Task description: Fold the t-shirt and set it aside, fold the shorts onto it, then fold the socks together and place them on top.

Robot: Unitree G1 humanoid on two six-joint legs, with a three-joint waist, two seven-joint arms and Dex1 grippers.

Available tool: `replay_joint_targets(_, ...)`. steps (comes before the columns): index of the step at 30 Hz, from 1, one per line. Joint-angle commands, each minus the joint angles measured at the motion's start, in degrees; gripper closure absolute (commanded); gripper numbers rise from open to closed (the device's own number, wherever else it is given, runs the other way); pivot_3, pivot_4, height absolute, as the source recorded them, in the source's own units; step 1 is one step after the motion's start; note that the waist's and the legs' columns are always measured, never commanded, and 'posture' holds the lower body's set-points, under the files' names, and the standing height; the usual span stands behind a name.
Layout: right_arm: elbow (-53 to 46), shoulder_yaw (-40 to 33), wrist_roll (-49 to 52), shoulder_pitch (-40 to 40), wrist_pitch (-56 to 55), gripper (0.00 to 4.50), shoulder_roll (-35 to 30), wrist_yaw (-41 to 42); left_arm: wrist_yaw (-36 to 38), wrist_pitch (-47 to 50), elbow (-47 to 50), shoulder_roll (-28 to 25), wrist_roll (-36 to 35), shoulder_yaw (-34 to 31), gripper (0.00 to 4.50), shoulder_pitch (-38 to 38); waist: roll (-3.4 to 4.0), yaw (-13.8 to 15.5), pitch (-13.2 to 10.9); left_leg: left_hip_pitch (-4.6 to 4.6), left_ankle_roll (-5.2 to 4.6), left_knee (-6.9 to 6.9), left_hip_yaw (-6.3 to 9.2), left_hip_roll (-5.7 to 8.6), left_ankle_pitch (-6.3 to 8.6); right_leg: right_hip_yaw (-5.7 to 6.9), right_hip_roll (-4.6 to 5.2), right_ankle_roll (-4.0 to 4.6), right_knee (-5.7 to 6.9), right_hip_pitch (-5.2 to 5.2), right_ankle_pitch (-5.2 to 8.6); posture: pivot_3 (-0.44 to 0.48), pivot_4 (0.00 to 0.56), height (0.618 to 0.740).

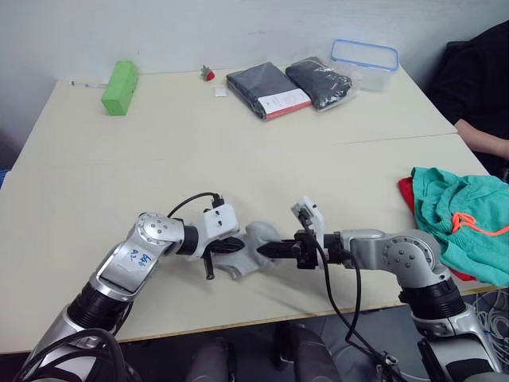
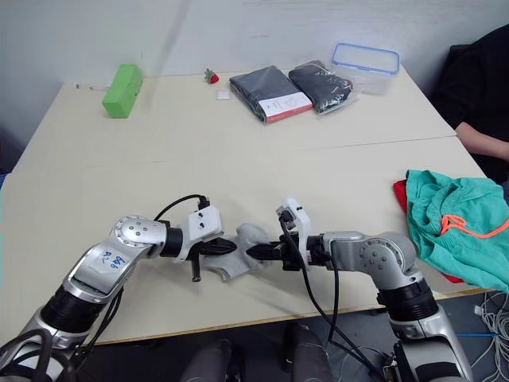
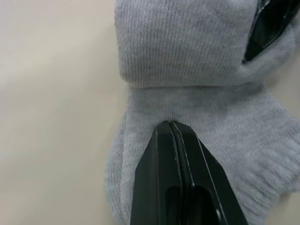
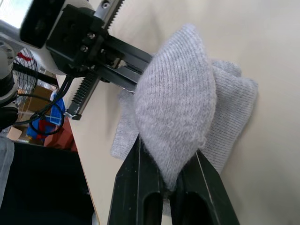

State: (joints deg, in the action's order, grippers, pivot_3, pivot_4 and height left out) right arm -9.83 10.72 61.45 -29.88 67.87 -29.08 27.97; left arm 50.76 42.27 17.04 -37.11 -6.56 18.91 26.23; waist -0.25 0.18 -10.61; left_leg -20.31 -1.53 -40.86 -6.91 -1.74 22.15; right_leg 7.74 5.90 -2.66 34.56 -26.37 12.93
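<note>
The light grey socks (image 1: 253, 248) lie bunched near the table's front edge, between my two grippers. My left gripper (image 1: 232, 247) comes in from the left, its fingers (image 3: 171, 140) pressed together with the tips pinching the socks' knit. My right gripper (image 1: 272, 249) comes in from the right and is shut on a raised fold of sock (image 4: 176, 103). At the right edge of the table the teal shorts (image 1: 457, 219), with an orange drawstring, lie loosely folded. They cover most of the red t-shirt (image 1: 406, 191), of which an edge shows underneath.
Along the table's far side are a green block (image 1: 119, 87), a small red strawberry-like thing (image 1: 207, 74), two dark packaged garments (image 1: 268, 90), and a clear blue-rimmed container (image 1: 364, 56). A person (image 1: 481, 87) in dark clothes sits at the far right corner.
</note>
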Motion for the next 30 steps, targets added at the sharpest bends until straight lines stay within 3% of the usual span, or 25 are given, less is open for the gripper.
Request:
replay_joint_targets(1, -2.7, 1.6, -1.9, -1.9, -0.3, 4.49, 1.3, 3.8, -0.9, 0.3, -3.0, 0.8, 1.5, 2.6, 4.50, -1.2, 0.03, 0.1, 0.0, 0.00, -0.01, 0.00, 0.00, 0.01, 0.00, 0.00, 0.01, 0.00, 0.02, 0.00, 0.00, 0.000, 0.150, 0.740)
replay_joint_targets(10, 0.1, 5.4, -10.5, -3.6, -2.2, 4.49, 3.3, 8.2, -0.9, 0.7, -1.7, 0.3, 0.7, 1.7, 4.50, -2.6, 0.09, 0.6, 0.1, 0.02, -0.02, -0.03, 0.00, 0.05, -0.01, 0.00, 0.06, 0.00, 0.09, 0.00, 0.00, 0.000, 0.150, 0.740)
replay_joint_targets(13, 0.1, 5.0, -11.2, -3.7, -2.0, 3.73, 3.5, 10.4, -1.0, 1.1, -1.2, 0.1, 0.5, 1.3, 4.50, -3.0, 0.10, 0.6, 0.1, 0.02, -0.02, -0.02, -0.01, 0.04, -0.01, 0.01, 0.06, 0.00, 0.10, -0.01, 0.00, 0.000, 0.150, 0.740)
replay_joint_targets(21, -1.6, 2.0, -9.5, -3.8, -1.6, 0.96, 2.3, 17.3, -0.9, 1.5, -0.4, -0.9, 0.1, -0.1, 4.50, -3.8, 0.11, 0.0, 0.1, 0.02, -0.02, -0.01, -0.01, 0.03, -0.01, 0.01, 0.04, 0.00, 0.09, -0.01, 0.00, 0.000, 0.150, 0.740)
replay_joint_targets(27, -1.1, -2.3, -8.4, -4.4, -1.6, 0.96, -0.7, 21.7, -0.9, 1.4, -0.7, -1.3, 0.3, -0.6, 4.50, -3.8, 0.10, -0.2, 0.1, 0.02, -0.01, 0.00, -0.01, 0.02, -0.01, 0.02, 0.03, 0.01, 0.08, -0.02, 0.00, 0.000, 0.150, 0.740)
replay_joint_targets(30, 1.5, -4.8, -8.1, -5.2, -0.9, 1.54, -1.3, 22.2, -1.0, 1.3, -1.0, -1.2, 0.4, -0.7, 4.50, -3.7, 0.10, -0.2, 0.1, 0.03, 0.00, 0.00, 0.00, 0.02, -0.01, 0.02, 0.03, 0.01, 0.09, -0.02, 0.01, 0.000, 0.150, 0.740)
